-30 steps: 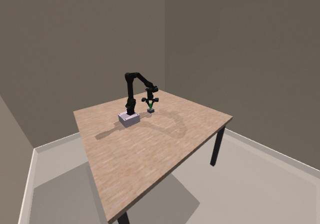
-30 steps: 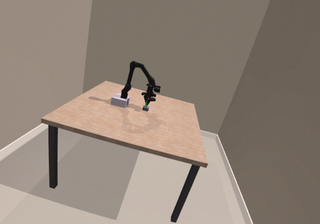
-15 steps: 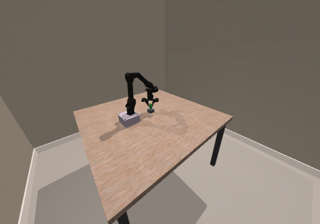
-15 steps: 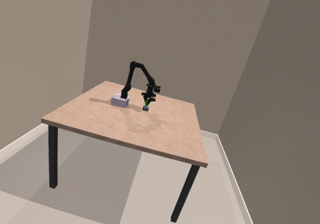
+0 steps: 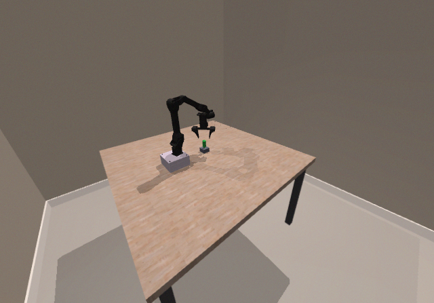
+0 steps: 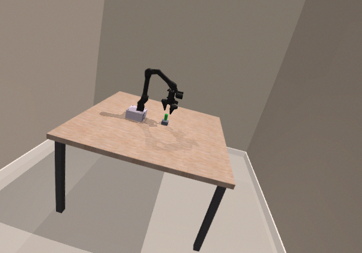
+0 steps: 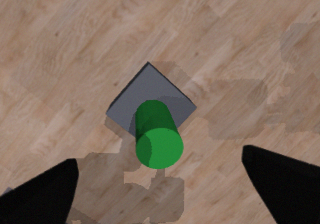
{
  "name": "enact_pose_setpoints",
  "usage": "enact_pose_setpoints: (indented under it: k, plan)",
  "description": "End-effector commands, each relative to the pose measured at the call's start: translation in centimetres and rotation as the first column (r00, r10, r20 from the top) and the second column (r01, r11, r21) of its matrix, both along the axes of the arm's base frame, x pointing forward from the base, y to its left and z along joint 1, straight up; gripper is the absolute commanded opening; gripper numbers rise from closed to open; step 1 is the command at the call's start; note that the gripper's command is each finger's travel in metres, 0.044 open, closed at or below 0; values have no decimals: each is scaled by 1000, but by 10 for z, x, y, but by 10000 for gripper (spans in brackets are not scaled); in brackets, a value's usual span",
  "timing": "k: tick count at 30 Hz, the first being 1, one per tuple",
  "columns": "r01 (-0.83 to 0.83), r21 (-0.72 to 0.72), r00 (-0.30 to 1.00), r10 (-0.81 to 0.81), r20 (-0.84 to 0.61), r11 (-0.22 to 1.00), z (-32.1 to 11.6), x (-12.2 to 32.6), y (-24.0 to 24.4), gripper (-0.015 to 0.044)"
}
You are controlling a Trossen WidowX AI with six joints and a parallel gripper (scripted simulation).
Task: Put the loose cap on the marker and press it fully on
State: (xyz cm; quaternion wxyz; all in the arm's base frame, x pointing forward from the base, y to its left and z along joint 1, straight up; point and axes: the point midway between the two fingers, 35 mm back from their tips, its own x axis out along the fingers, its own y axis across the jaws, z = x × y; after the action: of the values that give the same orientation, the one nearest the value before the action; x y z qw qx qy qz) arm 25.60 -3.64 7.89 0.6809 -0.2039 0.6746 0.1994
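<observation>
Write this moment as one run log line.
hand: open, empty, above cap | green cap: on marker in holder block | left: move arm away

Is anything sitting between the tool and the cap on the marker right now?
Nothing visible. The tool hangs open above the green cap, which stands on the marker in the holder block. Only bare air separates them, and its fingers flank the cap without touching it.
</observation>
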Motion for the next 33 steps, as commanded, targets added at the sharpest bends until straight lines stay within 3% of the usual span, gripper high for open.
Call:
enact_pose_setpoints:
  k: [1, 3, 5, 8, 12, 20, 33]
  plan:
    - [0, -1, 1000, 0, 5, 1000, 20, -2, 0, 440]
    - [0, -1, 1000, 0, 5, 1000, 20, -2, 0, 440]
    - [64, 1, 998, -64, 6, 998, 20, -2, 0, 387]
    - [334, 6, 942, -334, 6, 942, 16, -3, -1, 309]
    - [657, 12, 754, -657, 4, 754, 11, -3, -3, 204]
    - [703, 13, 711, -704, 4, 711, 11, -4, -3, 0]
    - [703, 13, 711, -704, 4, 711, 6, -3, -3, 0]
